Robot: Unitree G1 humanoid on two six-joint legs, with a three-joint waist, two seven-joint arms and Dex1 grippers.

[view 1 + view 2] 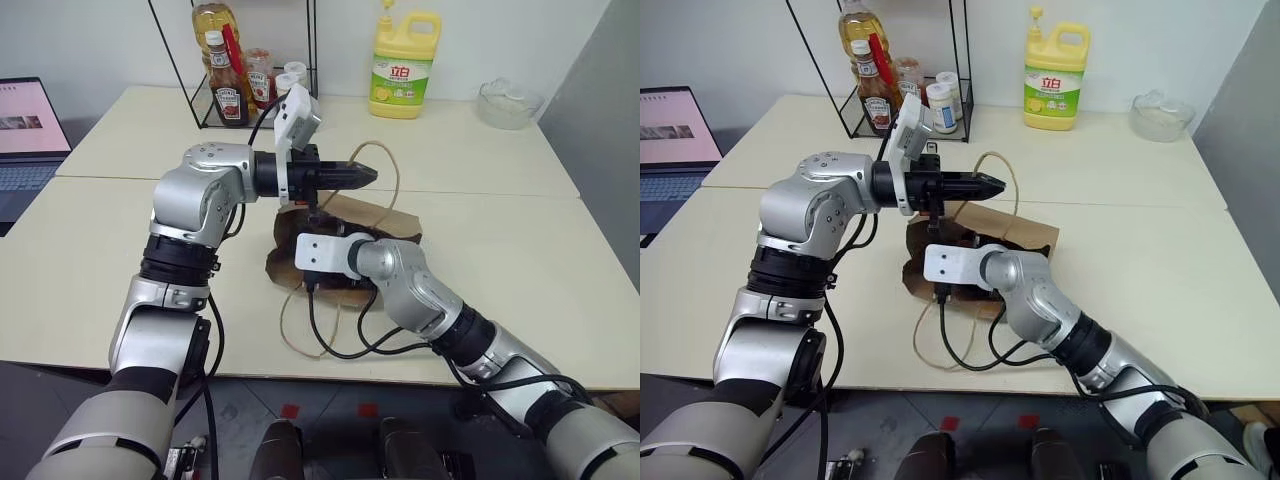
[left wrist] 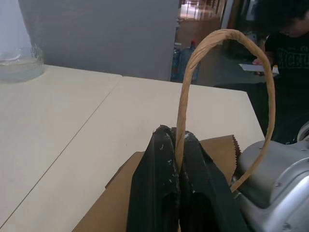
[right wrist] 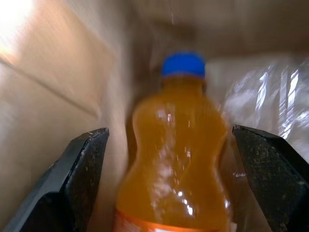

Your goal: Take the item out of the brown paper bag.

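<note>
The left gripper (image 2: 179, 159) pinches the bag's handle (image 2: 203, 53) while the right gripper (image 3: 169, 145), fingers wide apart, reaches into the bag (image 1: 395, 222), and the bottle (image 3: 176, 159) between them is not grabbed yet.

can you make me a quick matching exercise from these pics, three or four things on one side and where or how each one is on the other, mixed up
Things:
1. left gripper
2. right gripper
3. orange bottle
4. yellow detergent jug

States:
a. open, fingers either side of the bottle
b. standing at the table's far edge
c. shut on the bag's cord handle
d. lying inside the brown paper bag

Pairs: 1-c, 2-a, 3-d, 4-b
</note>
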